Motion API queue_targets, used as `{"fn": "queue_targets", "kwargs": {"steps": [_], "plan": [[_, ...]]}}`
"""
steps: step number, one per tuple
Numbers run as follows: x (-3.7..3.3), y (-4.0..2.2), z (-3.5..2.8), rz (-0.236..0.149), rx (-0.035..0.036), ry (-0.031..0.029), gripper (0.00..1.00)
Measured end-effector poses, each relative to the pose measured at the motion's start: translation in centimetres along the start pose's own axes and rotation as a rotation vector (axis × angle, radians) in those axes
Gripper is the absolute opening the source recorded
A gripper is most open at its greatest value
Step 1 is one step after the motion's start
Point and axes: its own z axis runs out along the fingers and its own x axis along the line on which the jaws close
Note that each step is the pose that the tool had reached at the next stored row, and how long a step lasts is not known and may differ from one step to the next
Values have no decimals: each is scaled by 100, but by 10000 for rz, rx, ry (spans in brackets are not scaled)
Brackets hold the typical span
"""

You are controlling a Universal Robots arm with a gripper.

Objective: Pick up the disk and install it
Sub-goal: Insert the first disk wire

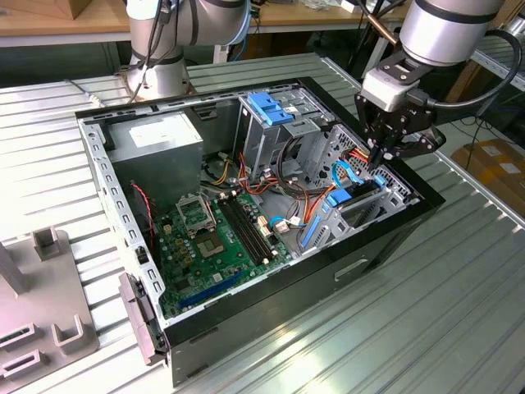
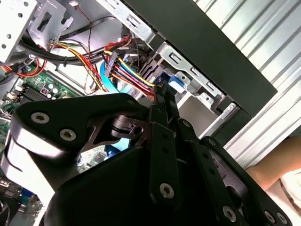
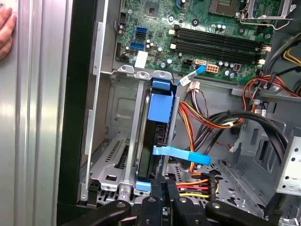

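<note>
Black linkage-fingered gripper (image 1: 382, 156) hangs clenched, fingers pinched together, just over the dark flat hard disk in its light-blue plastic carrier rail (image 3: 157, 136), seated edge-on in the grey metal bay of the open black computer case (image 1: 377, 238).

Ribbed metal tabletop (image 1: 459, 312), wooden bench (image 1: 49, 20) behind, cardboard box (image 1: 496, 164) at exterior view's right

No readable text anywhere I can see. The white label on the power supply (image 1: 157, 131) is too blurred to read; markings on the motherboard (image 3: 207, 37) are too small to read.
</note>
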Motion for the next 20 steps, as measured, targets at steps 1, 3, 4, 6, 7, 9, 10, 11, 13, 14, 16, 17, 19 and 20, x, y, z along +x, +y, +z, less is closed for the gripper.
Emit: {"fn": "queue_targets", "kwargs": {"steps": [1,3,4,6,7,9,10,11,13,14,16,17,19,20], "plan": [[-1,7,-1,125,-5,22,16],[-3,24,-4,411,-17,67,16],[-4,30,-6,489,-20,76,16],[-6,43,-8,629,-25,91,16],[-6,44,-8,630,-25,91,16],[-6,44,-8,632,-25,91,16],[-6,44,-8,632,-25,92,16],[-7,44,-9,642,-20,46,16],[-6,45,-8,695,13,-249,16],[-6,45,-8,711,22,-337,16],[-6,44,-8,721,29,-394,16],[-6,44,-8,721,28,-395,16],[-6,44,-8,723,28,-395,16],[-5,44,-8,751,27,-391,16]]}}
